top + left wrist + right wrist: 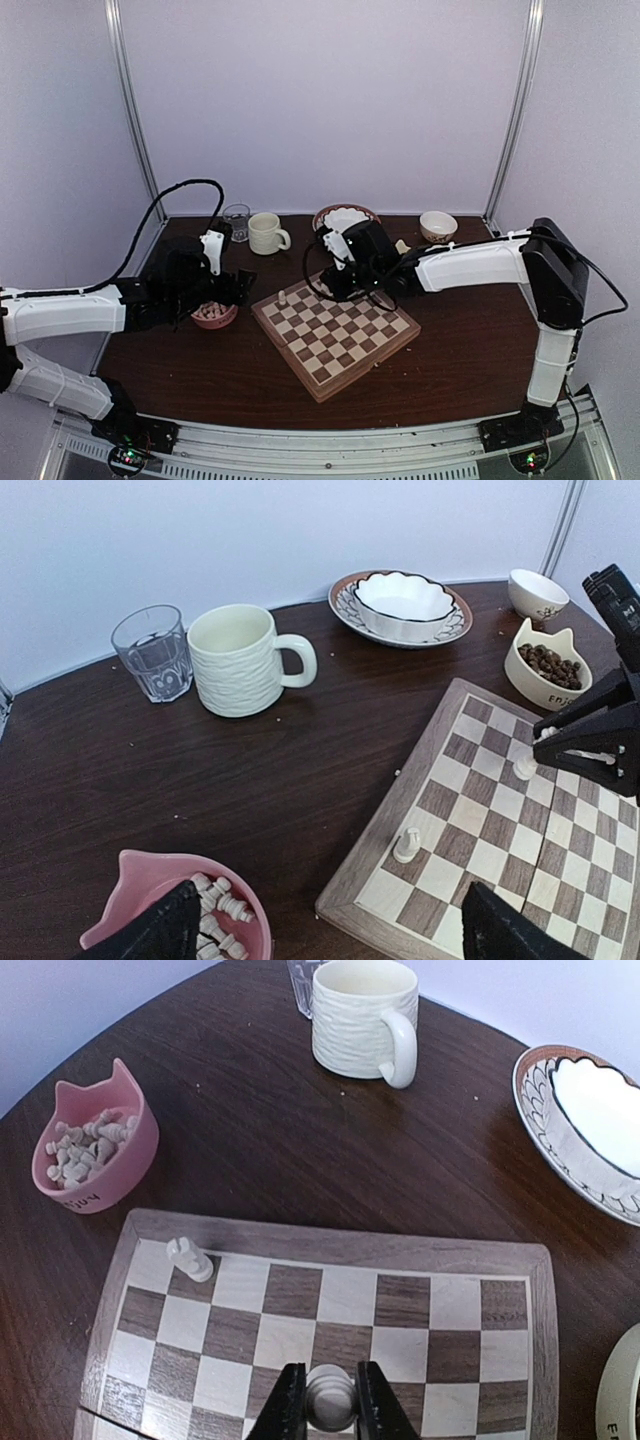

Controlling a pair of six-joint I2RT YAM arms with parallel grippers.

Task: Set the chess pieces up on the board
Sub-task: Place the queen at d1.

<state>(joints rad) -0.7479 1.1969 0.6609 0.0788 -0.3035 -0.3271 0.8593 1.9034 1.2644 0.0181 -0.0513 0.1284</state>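
Right end effector (330, 1385) is clenching a round-headed chess piece (330, 1405) between both fingers, over the far part of the board (340, 1235), inside the far rim. The piece is sitting dead centre in the grip. Its head is pointing up at the wrist camera and its long axis is running vertical, at an angle to the fingers. Its base isn't touching the square.

A second piece (190, 1258) is standing upright in the board's far-left edge row, near the left corner. Its long axis is vertical and it's well apart from the held one.

Left end effector (330, 910) is hanging released, jaws wide, gripping nothing. It's hovering just above the pink cat-eared bowl (140, 880) on the counter (250, 780), left of the board. Loose pieces (225, 905) are lying jumbled in the bowl.
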